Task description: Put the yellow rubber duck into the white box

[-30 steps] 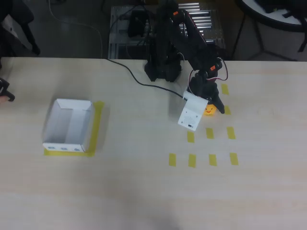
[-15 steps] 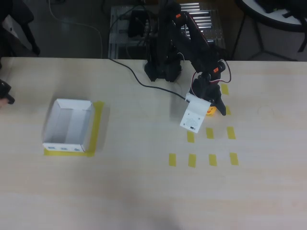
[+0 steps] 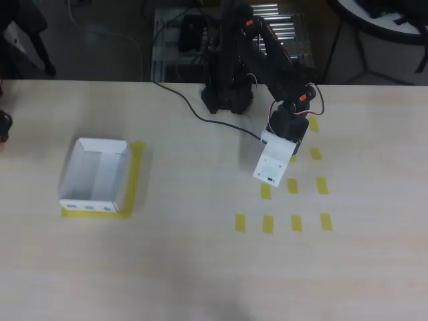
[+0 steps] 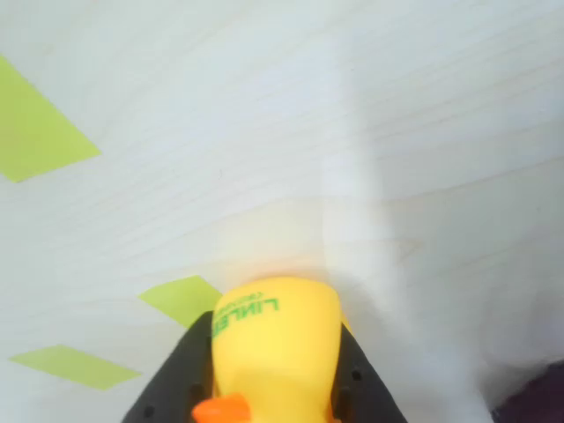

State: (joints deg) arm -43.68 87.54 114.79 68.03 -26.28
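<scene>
The pale wood-grain worktop (image 3: 200,267) carries flat yellow tape rectangles (image 3: 267,223). At its left in the overhead view, the white box (image 3: 95,176) sits open, low-walled cardboard. In the wrist view, the tool (image 4: 269,388) clamps the yellow rubber duck (image 4: 275,348), smooth and rounded, with green lettering, seemingly "LINLEE".

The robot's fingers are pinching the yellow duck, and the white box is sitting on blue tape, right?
Almost. The fingers do pinch the yellow duck, as the wrist view shows. But the tape under the white box is yellow, not blue, as the overhead view shows.
</scene>
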